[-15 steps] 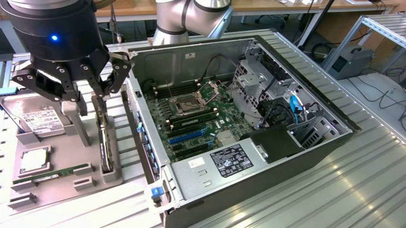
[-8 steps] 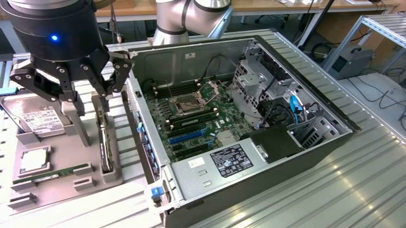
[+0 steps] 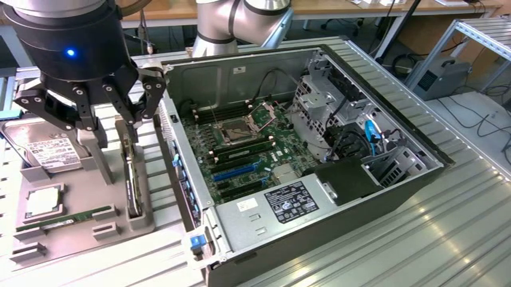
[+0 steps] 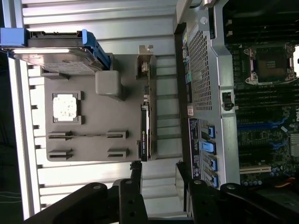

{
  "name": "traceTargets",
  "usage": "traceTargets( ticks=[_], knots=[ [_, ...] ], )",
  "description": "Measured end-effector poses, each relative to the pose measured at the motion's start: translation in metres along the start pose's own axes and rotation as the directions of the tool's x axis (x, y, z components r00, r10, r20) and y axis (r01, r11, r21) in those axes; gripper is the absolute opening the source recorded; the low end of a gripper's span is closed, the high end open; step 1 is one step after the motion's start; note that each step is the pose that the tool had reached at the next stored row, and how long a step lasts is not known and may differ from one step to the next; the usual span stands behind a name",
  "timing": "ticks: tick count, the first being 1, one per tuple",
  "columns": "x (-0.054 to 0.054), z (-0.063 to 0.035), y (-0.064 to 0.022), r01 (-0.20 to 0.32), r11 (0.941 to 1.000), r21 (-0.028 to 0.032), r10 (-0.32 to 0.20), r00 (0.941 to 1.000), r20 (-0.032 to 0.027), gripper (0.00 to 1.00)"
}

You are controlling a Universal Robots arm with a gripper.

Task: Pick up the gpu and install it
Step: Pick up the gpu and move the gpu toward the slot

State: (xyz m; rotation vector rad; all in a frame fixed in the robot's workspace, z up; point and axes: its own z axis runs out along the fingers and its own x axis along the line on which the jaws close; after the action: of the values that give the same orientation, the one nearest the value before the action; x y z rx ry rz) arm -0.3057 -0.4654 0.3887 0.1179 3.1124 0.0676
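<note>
The gripper [image 3: 112, 122] hangs above the grey parts tray [image 3: 80, 200] with its fingers spread and nothing between them. That looks like a stance for straddling a thin card from above. The gpu [image 4: 144, 137] is untouched. It stands on edge in a slot along the tray's rim, at about nine o'clock from the computer case [image 3: 264, 78] in the exterior view and just beside its wall. Standing upright probably leaves both flat faces free for the fingers. A hard drive [image 3: 44, 149] sits at about ten o'clock from the card, and a memory stick [image 3: 64, 220] stands on edge at about eight. Farther off, the case lies on its side with the motherboard [image 3: 255, 149] facing up, likely so a card can drop straight into a slot.
</note>
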Motion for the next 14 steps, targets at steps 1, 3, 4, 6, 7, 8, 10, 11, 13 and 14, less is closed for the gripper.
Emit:
traceTargets(
  ticks=[1,3,4,6,7,8,10,11,13,14],
  knots=[
    [0.0000,0.0004,0.0000,0.000,1.0000,0.0000,0.000,1.0000,0.0000,0.42],
    [0.0000,0.0012,0.0000,0.000,1.0000,0.0000,0.000,1.0000,0.0000,0.42],
    [0.0000,0.0015,0.0000,0.000,1.0000,0.0000,0.000,1.0000,0.0000,0.42],
    [0.0001,0.0021,-0.0001,0.000,1.0000,0.0000,0.000,1.0000,0.0000,0.42],
    [0.0001,0.0025,-0.0001,0.000,1.0000,0.0000,0.000,1.0000,-0.0001,0.42],
    [0.0001,0.0028,-0.0001,0.000,1.0000,0.0000,0.000,1.0000,0.0000,0.42],
    [0.0001,0.0034,-0.0001,0.000,1.0000,0.0000,0.000,1.0000,0.0000,0.42],
    [0.0001,0.0037,-0.0002,0.000,1.0000,0.0000,0.000,1.0000,0.0000,0.42],
    [0.0001,0.0045,-0.0002,0.000,1.0000,0.0000,0.000,1.0000,0.0000,0.42],
    [0.0001,0.0047,-0.0002,0.000,1.0000,0.0000,0.000,1.0000,0.0000,0.42]
  ],
)
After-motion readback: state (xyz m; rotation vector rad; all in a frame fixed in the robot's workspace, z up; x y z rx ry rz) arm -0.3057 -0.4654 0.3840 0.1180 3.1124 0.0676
